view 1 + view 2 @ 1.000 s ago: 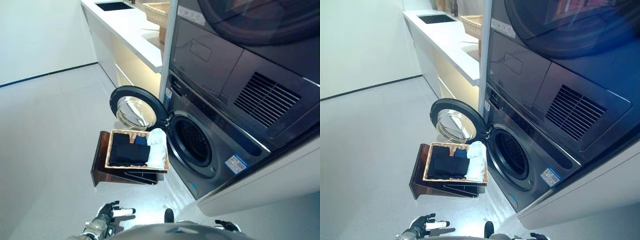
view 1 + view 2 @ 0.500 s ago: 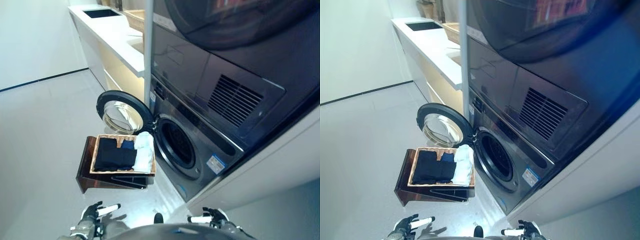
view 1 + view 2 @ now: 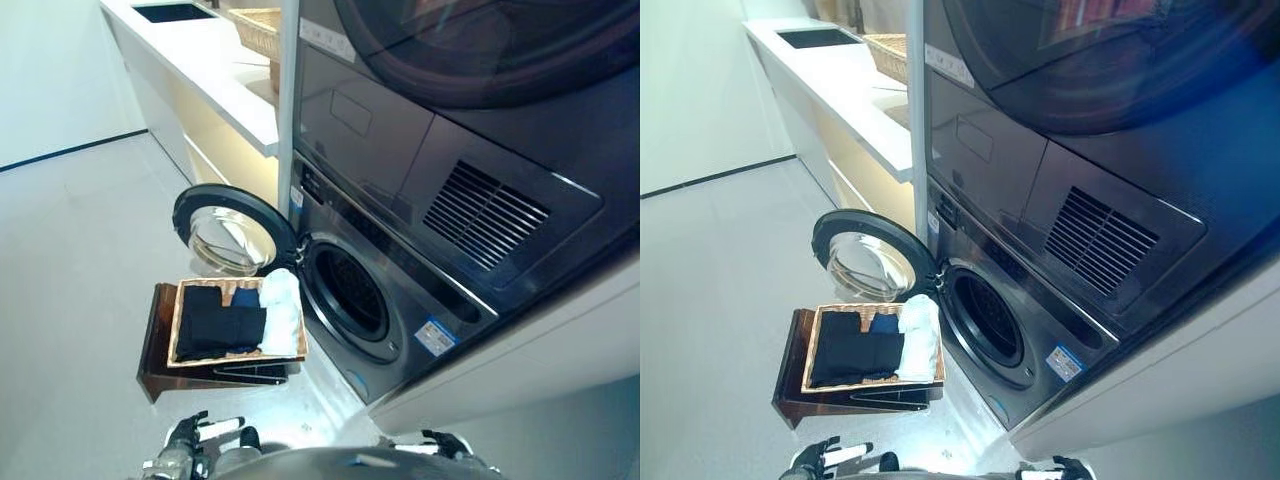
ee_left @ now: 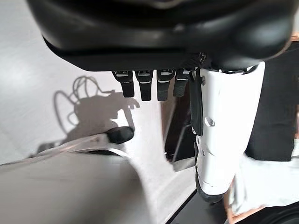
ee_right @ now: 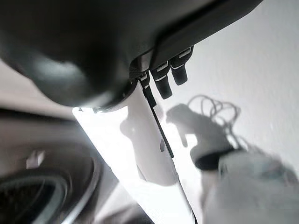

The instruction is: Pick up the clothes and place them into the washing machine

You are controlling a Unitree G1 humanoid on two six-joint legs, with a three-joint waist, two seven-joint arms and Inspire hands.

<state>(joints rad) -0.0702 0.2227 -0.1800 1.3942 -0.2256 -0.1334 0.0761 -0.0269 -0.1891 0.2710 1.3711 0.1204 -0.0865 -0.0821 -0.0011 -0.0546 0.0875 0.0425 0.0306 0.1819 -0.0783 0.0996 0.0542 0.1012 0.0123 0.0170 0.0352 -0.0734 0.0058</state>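
Fingers, left hand (image 4: 154, 46): fingers (image 4: 146, 88) short and relaxed in a row beside the white-covered thumb (image 4: 224, 135), wide apart from it, nothing between them; the hand hangs low over the floor (image 3: 70, 250), at the lower left of the head views.
Fingers, right hand (image 5: 93, 51): fingers (image 5: 163, 81) loose and uncurled next to the white thumb (image 5: 145, 140), holding nothing; the hand shows at the bottom edge, lower right, near the foot of the machine.
Clothes (image 3: 215, 322): a folded black garment fills most of the basket, a small blue piece (image 3: 246, 297) lies at its far edge, and a white rolled cloth (image 3: 281, 310) lies along the side nearest the drum. All are in the basket, well apart from both hands.
Basket (image 3: 176, 318): shallow wicker tray sitting on a dark brown stand (image 3: 153, 345) on the floor, just beside the machine's opening.
Washing machine (image 3: 400, 300): dark grey front-loader, round door (image 3: 225, 228) swung open toward the basket, drum opening (image 3: 345, 290) dark inside; a second dark appliance (image 3: 470, 130) is stacked on top.
Desk (image 3: 205, 55): white, running away beside the machines, with a dark inset basin (image 3: 172, 12) and another wicker basket (image 3: 258, 30) on it.
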